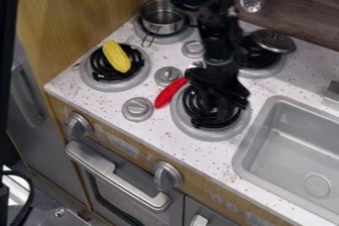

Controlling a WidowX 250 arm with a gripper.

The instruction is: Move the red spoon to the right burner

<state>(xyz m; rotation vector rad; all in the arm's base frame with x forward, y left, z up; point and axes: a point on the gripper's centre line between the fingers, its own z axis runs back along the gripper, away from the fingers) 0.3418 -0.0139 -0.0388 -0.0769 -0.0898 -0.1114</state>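
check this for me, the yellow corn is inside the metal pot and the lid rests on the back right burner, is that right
Not quite: the camera view shows the yellow corn on the front left burner, not inside the metal pot. The lid does rest on the back right burner.

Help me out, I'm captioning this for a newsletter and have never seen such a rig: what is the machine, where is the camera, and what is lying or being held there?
The machine is a black robot arm; its gripper hangs over the front right burner of a toy stove. The single picture comes from a fixed camera looking down at a slant. The red spoon lies beside that burner; whether it is held, I cannot tell. Yellow corn sits on the front left burner, a metal pot behind it. A sink is at the right.
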